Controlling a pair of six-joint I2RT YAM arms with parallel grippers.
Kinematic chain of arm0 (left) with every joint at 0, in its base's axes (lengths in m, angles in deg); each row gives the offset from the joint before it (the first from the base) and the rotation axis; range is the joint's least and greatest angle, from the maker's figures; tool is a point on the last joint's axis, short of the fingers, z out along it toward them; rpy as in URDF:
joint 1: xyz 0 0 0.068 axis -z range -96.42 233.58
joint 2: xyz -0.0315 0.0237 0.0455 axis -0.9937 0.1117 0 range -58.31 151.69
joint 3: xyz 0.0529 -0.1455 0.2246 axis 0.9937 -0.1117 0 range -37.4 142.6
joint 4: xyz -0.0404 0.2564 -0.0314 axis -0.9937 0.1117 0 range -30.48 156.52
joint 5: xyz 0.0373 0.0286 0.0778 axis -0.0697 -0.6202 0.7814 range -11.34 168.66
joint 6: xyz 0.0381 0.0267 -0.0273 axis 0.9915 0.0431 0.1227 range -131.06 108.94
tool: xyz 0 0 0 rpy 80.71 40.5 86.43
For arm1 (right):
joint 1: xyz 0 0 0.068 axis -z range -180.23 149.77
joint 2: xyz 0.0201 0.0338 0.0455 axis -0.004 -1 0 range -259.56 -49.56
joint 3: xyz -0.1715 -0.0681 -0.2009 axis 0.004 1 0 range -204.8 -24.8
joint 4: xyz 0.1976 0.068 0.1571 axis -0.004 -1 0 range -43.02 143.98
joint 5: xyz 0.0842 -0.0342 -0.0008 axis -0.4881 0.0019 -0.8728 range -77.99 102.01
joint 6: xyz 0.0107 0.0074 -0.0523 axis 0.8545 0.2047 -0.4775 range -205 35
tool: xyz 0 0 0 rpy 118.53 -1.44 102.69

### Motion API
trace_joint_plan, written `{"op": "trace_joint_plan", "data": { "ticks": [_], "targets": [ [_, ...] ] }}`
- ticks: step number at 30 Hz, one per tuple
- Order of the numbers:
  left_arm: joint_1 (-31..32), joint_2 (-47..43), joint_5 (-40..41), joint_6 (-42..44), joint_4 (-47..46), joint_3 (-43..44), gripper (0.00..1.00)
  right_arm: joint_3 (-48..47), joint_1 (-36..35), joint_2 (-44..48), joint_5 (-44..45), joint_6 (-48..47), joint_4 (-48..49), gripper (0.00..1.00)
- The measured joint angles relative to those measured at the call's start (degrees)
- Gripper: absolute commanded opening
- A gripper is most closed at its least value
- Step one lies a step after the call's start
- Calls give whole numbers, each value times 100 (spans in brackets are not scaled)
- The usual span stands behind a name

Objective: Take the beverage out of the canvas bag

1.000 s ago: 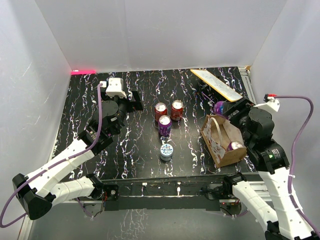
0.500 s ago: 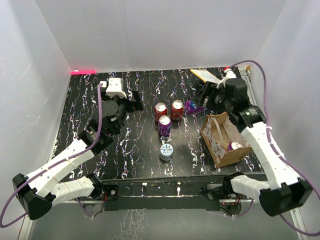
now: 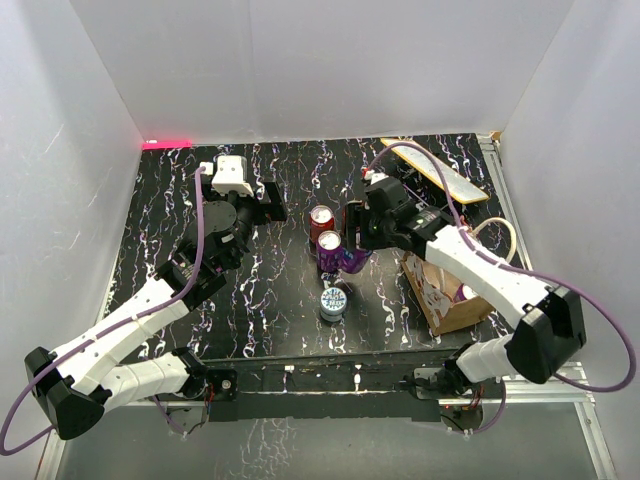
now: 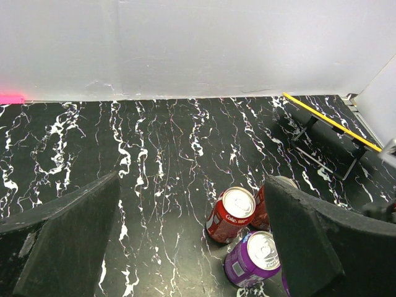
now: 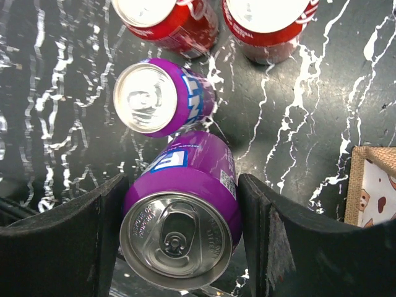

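The right gripper [image 3: 352,248] is reached across to the middle of the worktop [image 3: 160,230], its jaws clamped on the sides of a purple beverage can [image 5: 185,179]. The can is well out of the canvas bag [image 3: 440,300], which stands open at the right near edge with its whitish, red-marked side facing the cans. The held can leans a little, top toward the wrist camera. Whether its base rests on the worktop cannot be told.

Just to the left of it stands a second purple can [image 5: 162,96], almost touching. Beyond that are two red cans [image 5: 166,17], and a small round tin with a blue-and-white patterned lid stands just near of the group. A yellow-edged board [image 3: 440,172] lies at the far right.

The left gripper [image 3: 268,200] hangs over the far left of the worktop with its jaws wide apart and nothing between them. It looks toward the cans from a distance.

The step in hand appears to be setting the can down beside the others. The next move calls for bringing it upright and lowering it until its base sits flat. The jaws should then open without nudging the purple neighbour, which leaves very little room on that side, and lift straight up. A purple scrap showing inside the bag, mostly hidden by the right arm, may be another can, in which case a return to the bag would follow.
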Motion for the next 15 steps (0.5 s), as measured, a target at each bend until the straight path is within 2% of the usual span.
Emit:
{"op": "trace_joint_plan", "data": {
  "ticks": [5, 15],
  "targets": [
    [0, 0, 0, 2, 0, 0, 97, 0, -127, -415, 546, 7, -111, 8],
    [0, 0, 2, 2, 0, 0, 97, 22, -96, -463, 1113, 170, 59, 8]
  ]
}}
